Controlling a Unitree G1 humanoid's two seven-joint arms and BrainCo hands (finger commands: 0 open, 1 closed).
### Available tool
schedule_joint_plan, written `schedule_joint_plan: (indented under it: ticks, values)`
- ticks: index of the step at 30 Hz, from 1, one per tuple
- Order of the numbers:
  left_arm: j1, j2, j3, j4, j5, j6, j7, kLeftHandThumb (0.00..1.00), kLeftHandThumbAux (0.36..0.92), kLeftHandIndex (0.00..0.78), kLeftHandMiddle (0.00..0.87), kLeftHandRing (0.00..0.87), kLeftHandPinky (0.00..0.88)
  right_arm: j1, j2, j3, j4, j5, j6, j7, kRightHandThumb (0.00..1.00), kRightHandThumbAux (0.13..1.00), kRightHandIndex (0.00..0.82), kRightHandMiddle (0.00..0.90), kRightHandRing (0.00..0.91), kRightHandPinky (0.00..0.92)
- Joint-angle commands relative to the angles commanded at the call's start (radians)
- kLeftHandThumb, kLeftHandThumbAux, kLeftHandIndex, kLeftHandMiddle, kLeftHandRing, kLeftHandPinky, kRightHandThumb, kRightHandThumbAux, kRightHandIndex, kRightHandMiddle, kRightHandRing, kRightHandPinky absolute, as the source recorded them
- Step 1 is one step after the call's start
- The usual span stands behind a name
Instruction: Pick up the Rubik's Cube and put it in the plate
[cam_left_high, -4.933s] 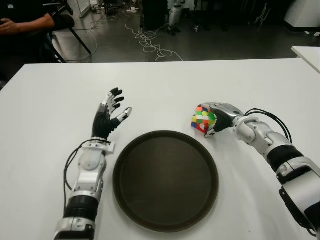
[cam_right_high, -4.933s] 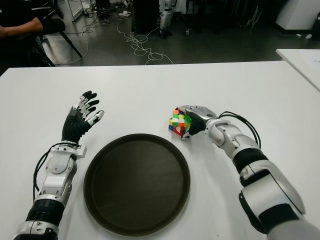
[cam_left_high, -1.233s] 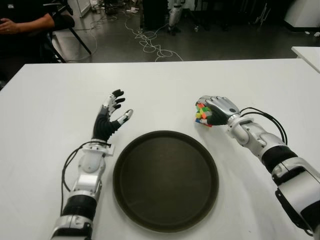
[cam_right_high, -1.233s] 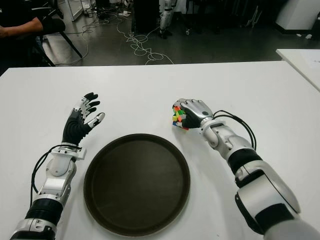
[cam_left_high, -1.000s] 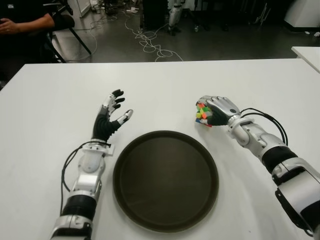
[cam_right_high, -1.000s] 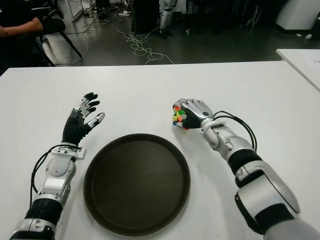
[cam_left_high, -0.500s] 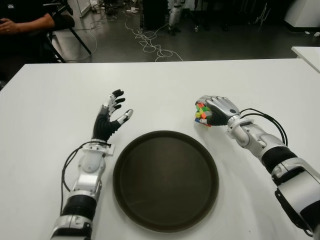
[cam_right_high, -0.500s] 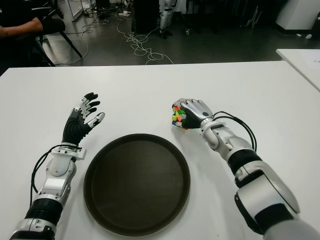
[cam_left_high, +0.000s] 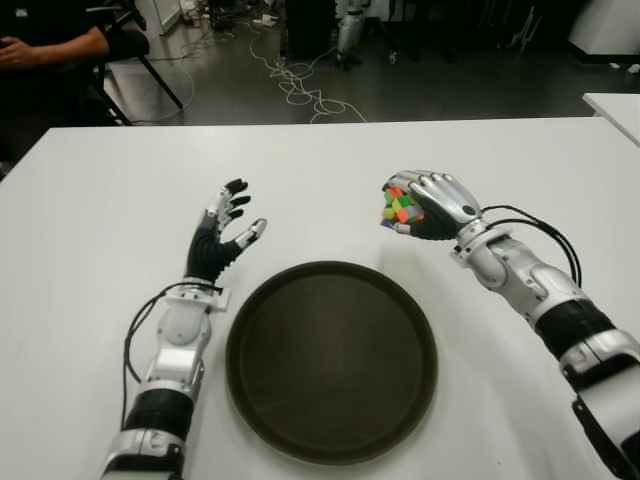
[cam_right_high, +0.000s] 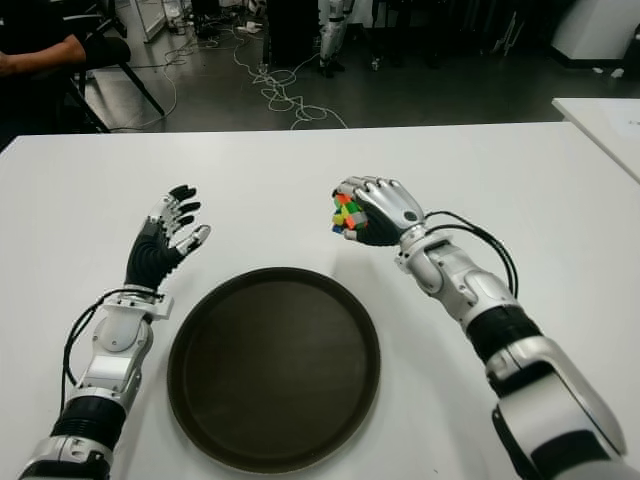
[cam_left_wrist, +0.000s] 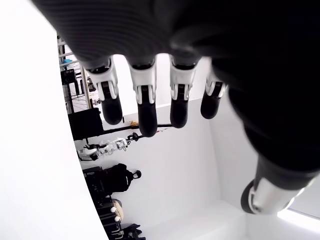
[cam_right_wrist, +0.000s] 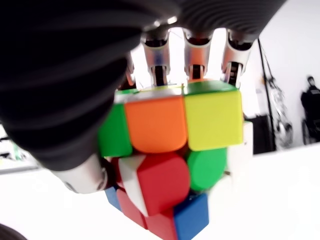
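Note:
My right hand (cam_left_high: 420, 205) is shut on the Rubik's Cube (cam_left_high: 399, 207), holding it lifted off the white table (cam_left_high: 320, 170), just beyond the far right rim of the plate. The right wrist view shows the cube (cam_right_wrist: 172, 160) close up, with fingers (cam_right_wrist: 192, 50) curled over its top and the thumb along its side. The round dark brown plate (cam_left_high: 331, 360) lies flat near the table's front edge, with nothing on it. My left hand (cam_left_high: 222, 232) stands upright to the left of the plate, fingers (cam_left_wrist: 145, 102) spread and holding nothing.
A second white table's corner (cam_left_high: 612, 105) shows at the far right. Beyond the table lie cables (cam_left_high: 300, 85) on a dark floor, and a seated person's arm (cam_left_high: 50, 45) shows at the far left.
My right hand has lifted the cube off the table and carried it slightly left and up. The left hand has kept its place.

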Motion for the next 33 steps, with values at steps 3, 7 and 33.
schedule_joint_plan:
  ticks: [3,7,33]
  values:
    - [-0.004,0.002,-0.001,0.004,0.005,0.005,0.007,0.026,0.619,0.083,0.143,0.139,0.138,0.033,0.005,-0.025,-0.073,0.021,-0.032,-0.009,0.693,0.737,0.414,0.489,0.497,0.503]
    - [-0.007,0.004,-0.001,0.015,0.004,0.002,0.010,0.036,0.618,0.083,0.140,0.134,0.134,0.080,0.007,-0.056,-0.187,0.053,-0.068,0.008,0.694,0.737,0.415,0.498,0.517,0.532]
    - [-0.023,-0.006,0.010,0.036,-0.040,0.009,-0.006,0.041,0.650,0.089,0.159,0.150,0.147,0.247,0.134,-0.005,-0.519,0.382,-0.186,0.392,0.696,0.734,0.419,0.585,0.623,0.654]
